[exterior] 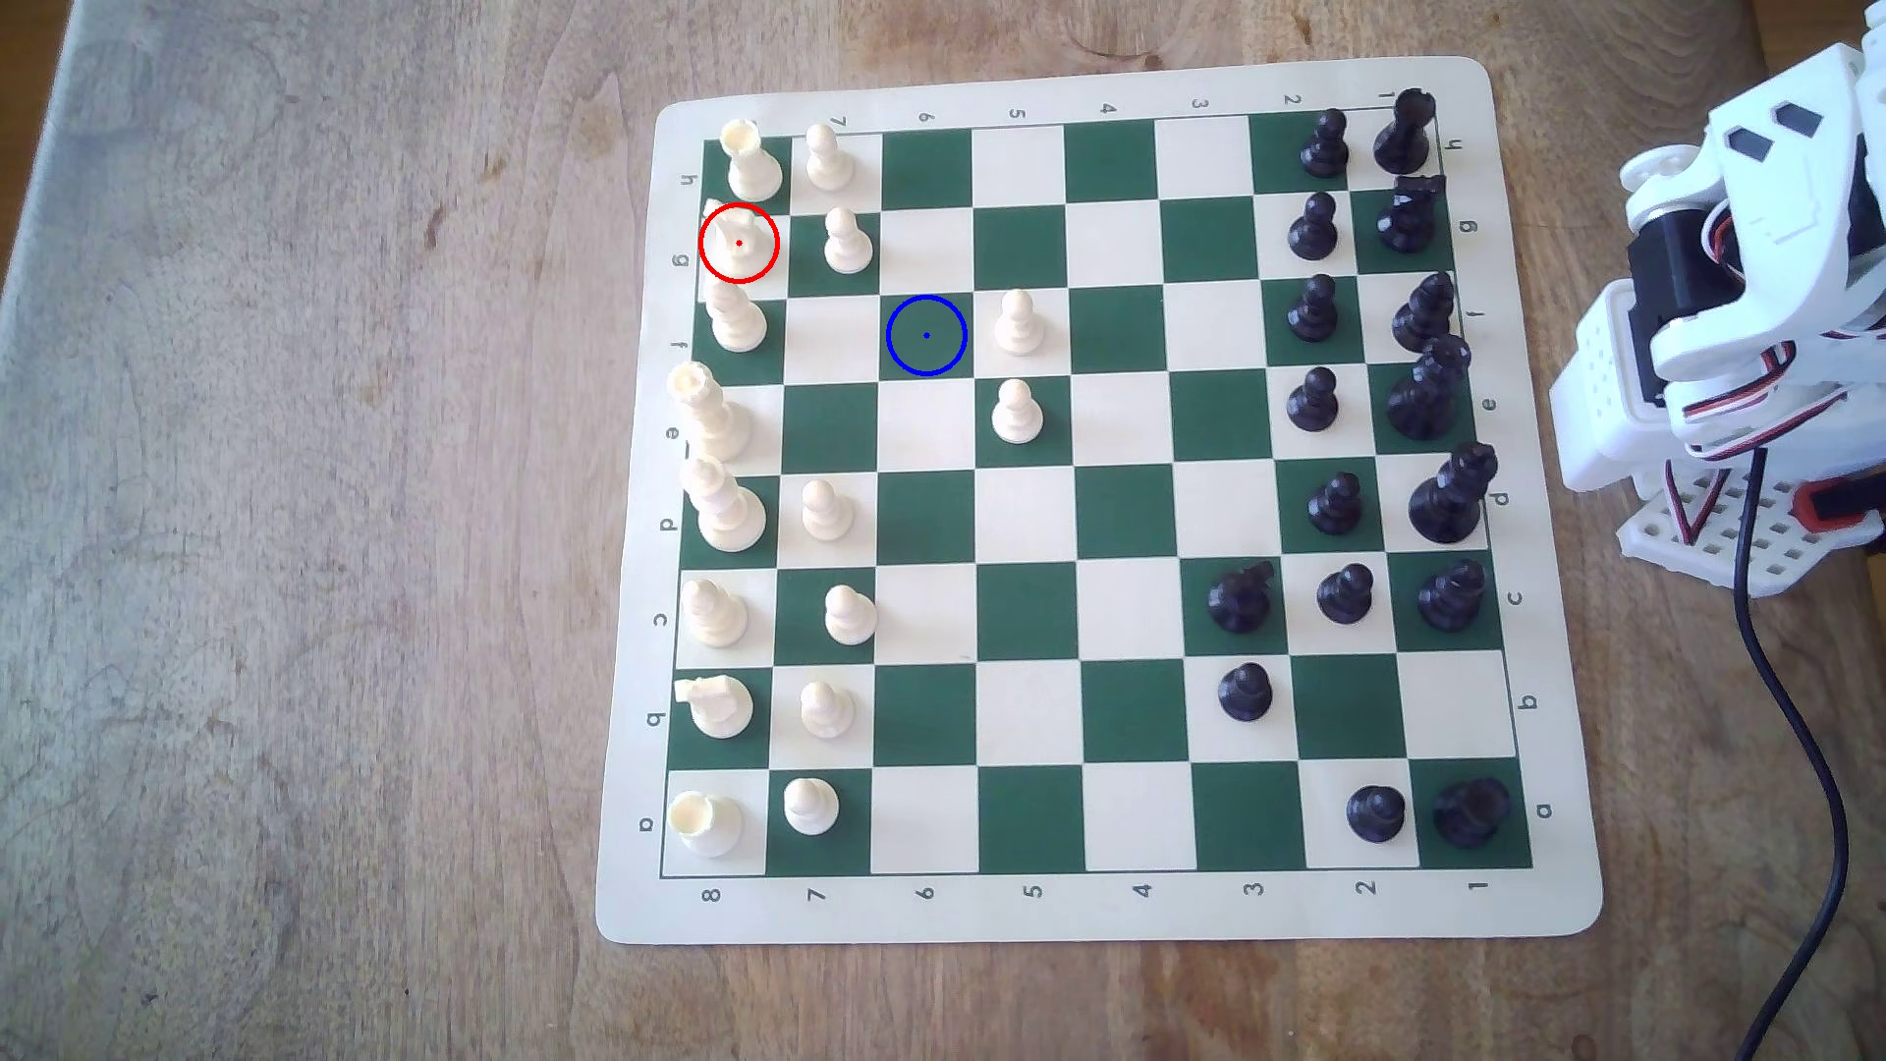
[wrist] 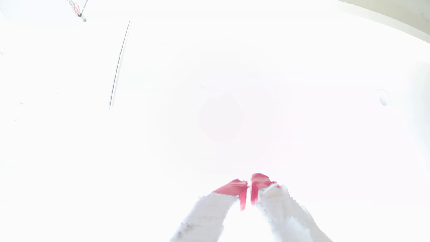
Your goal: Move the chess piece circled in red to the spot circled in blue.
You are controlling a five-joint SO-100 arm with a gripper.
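The chess piece [exterior: 737,243], a cream-white knight, stands inside the red ring on a square in the board's far-left column in the exterior view, between a cream rook and a cream bishop. The spot [exterior: 926,335] is a bare dark green square ringed in blue, two columns to the right and one row nearer. The white arm [exterior: 1735,306] is folded up off the board at the exterior view's right edge. In the washed-out wrist view my gripper [wrist: 248,183] has its red-tipped white fingers [wrist: 233,187] pressed together, with nothing between them.
The green and cream chessboard mat [exterior: 1097,908] lies on a wooden table. Cream pieces fill its left columns, with two pawns [exterior: 1018,367] just right of the spot. Black pieces [exterior: 1327,408] fill the right columns. A black cable [exterior: 1796,735] runs down the table from the arm's base.
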